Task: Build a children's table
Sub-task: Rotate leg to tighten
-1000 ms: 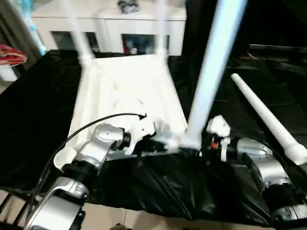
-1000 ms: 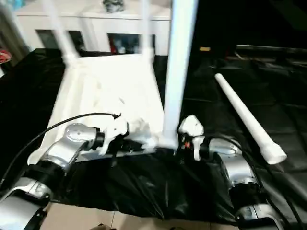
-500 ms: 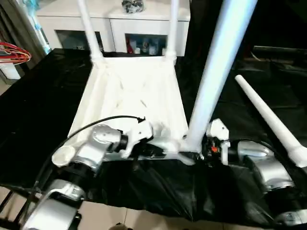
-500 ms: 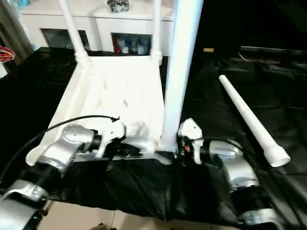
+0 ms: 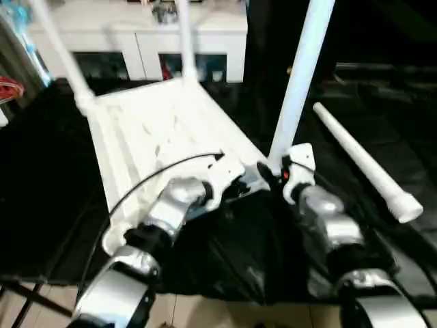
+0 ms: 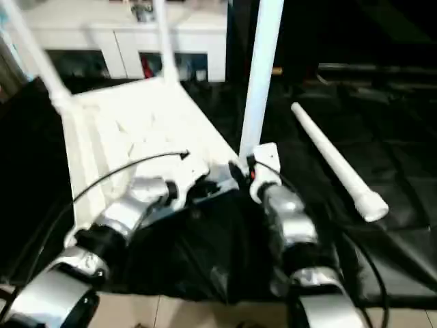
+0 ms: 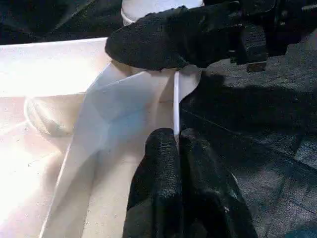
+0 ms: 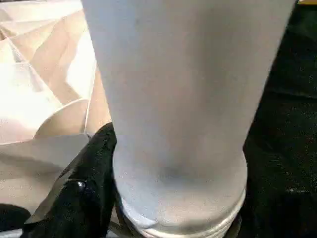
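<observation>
The children's table (image 5: 157, 130) is lying upside down on a work surface draped in black sheeting (image 5: 41, 178), its ribbed underside facing up. Two legs (image 5: 184, 41) are already standing in the sockets at the far corners of the white top, nearest the white cabinet (image 5: 136, 34) behind the work surface. A third leg (image 5: 297, 82) is standing upright at the near corner on the robot's right, its thick end sitting at the round socket there.

The right gripper (image 5: 276, 176) is wrapping that third leg low down, just above the socket; in the right wrist view one black finger (image 8: 84, 188) is pressing against the side of the tube, and the fingers are clamped on it. The left gripper (image 7: 177, 144) is pinching the thin upright rim of the table top right beside the same corner, its two black fingers (image 7: 161, 163) squeezed together with the white plastic edge caught between them. In the left wrist view the right gripper's finger is curling across the leg's base just beyond that rim.

The fourth leg (image 5: 358, 160) is lying loose on the black sheeting, well apart from the table top toward the right edge of the work surface, its thick collared end pointing toward the near edge.
</observation>
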You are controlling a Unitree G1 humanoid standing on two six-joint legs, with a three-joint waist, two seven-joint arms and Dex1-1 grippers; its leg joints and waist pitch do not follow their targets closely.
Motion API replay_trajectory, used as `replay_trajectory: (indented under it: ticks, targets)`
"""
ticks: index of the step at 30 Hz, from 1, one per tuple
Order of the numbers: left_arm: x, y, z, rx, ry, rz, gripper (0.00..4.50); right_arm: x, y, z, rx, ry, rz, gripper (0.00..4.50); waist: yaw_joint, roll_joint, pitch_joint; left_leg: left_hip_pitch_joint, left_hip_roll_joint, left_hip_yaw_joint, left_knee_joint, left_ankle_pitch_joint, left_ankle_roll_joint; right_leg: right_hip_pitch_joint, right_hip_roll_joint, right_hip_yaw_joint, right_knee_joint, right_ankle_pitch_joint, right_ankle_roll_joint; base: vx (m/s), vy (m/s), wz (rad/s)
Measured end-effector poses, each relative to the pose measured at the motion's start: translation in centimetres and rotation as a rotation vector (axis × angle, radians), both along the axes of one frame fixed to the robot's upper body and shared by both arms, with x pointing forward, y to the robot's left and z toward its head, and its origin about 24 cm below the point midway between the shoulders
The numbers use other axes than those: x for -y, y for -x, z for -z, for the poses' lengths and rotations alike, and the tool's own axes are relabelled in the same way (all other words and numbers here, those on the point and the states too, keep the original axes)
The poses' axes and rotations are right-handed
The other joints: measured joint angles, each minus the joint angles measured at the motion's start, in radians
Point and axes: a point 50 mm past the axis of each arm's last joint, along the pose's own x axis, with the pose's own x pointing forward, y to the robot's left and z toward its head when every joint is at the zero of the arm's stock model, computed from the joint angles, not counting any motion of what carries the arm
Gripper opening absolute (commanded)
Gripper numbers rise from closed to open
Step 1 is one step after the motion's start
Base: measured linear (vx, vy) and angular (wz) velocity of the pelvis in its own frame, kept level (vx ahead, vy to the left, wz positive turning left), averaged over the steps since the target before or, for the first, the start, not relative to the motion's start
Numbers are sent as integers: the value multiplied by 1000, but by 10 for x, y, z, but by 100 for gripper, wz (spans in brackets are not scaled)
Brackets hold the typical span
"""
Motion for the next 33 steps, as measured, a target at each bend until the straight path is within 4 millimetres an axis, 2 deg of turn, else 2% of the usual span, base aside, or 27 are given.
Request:
replay_trajectory:
  ticks: [6,12,18,25,31,32,33]
  targets:
    - [2,4,-2,29,22,42,0,2,0,-2,28,-3,-7,400,8,-2,1,-2,0,0,-2,0,0,-1,0,0,1,0,0,0,0,0]
    - [2,7,-5,46,37,92,0,16,4,-2,46,14,-45,445,17,-2,1,-8,0,1,-2,0,0,-5,0,1,2,3,-5,0,0,0]
    - [-8,13,-7,31,63,169,0,30,15,-8,47,44,-236,445,26,-1,1,-14,1,2,-3,3,6,-12,0,2,3,2,-5,0,0,0]
    - [-30,24,-5,-28,63,302,0,38,40,-10,-3,46,-556,445,37,-1,1,-13,1,2,-1,3,6,-12,0,2,4,2,-5,0,0,0]
    - [-43,29,-5,-69,53,376,0,38,51,-16,-40,81,-758,445,56,-3,0,-12,2,2,0,1,4,-10,0,2,5,2,-6,0,0,0]
    - [-44,29,-5,-72,52,381,0,37,52,-16,-44,77,-776,417,57,-3,0,-12,2,2,0,1,4,-10,0,2,5,2,-5,0,0,0]
    - [-45,29,-5,-75,48,384,0,36,53,-16,-50,72,-796,417,59,-3,0,-12,2,3,0,1,4,-9,0,2,5,2,-5,0,0,0]
